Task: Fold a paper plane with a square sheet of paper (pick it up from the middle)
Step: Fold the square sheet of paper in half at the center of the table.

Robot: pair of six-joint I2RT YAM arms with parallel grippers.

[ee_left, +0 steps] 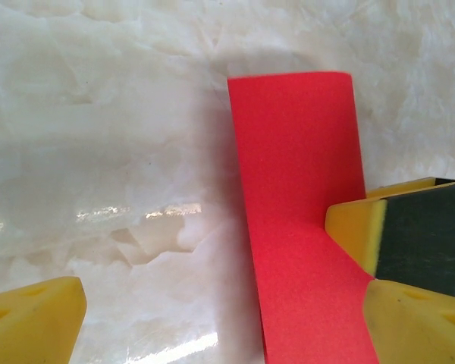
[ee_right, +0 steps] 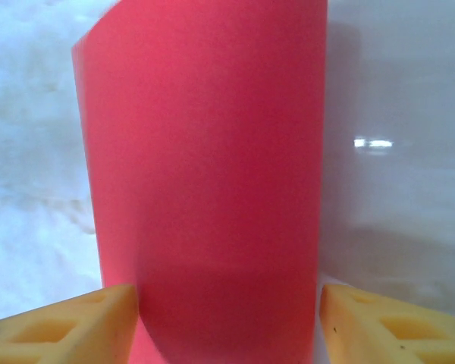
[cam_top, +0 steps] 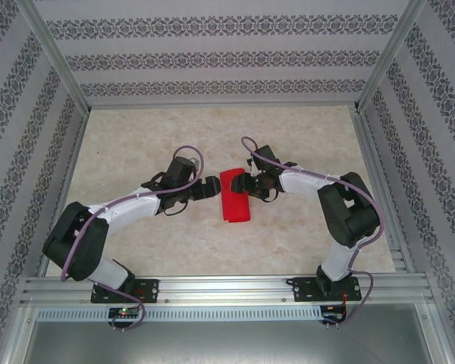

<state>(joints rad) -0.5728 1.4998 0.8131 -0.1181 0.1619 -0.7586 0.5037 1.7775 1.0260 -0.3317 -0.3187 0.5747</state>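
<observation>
Square sheet of paper [cam_top: 236,199], bright red, doubled into a long strip, near the middle of the pale marbled table [cam_top: 136,136], between the two claws. Seen from above: upper end under the right claw [cam_top: 245,182], left long edge just beside the left claw [cam_top: 211,187].

From the right wrist: sheet [ee_right: 212,167] straight ahead of the right claw [ee_right: 227,318], far left corner curving over, near end filling the gap between the two yellow fingers [ee_right: 68,330]. Jaws parted, one on each side of the strip. Left edge meeting the left finger, right edge just beside the other. Not pinched across its width, merely straddled.

From the left wrist: sheet [ee_left: 296,174] flat on the table, off to the right of the left claw [ee_left: 224,303]. Jaws wide, holding nothing. One finger [ee_left: 34,318] well clear over bare table, the other over the strip's near right edge. Just above that one, a yellow-and-black finger [ee_left: 398,235] of the right claw, lying at the strip's right edge.
</observation>
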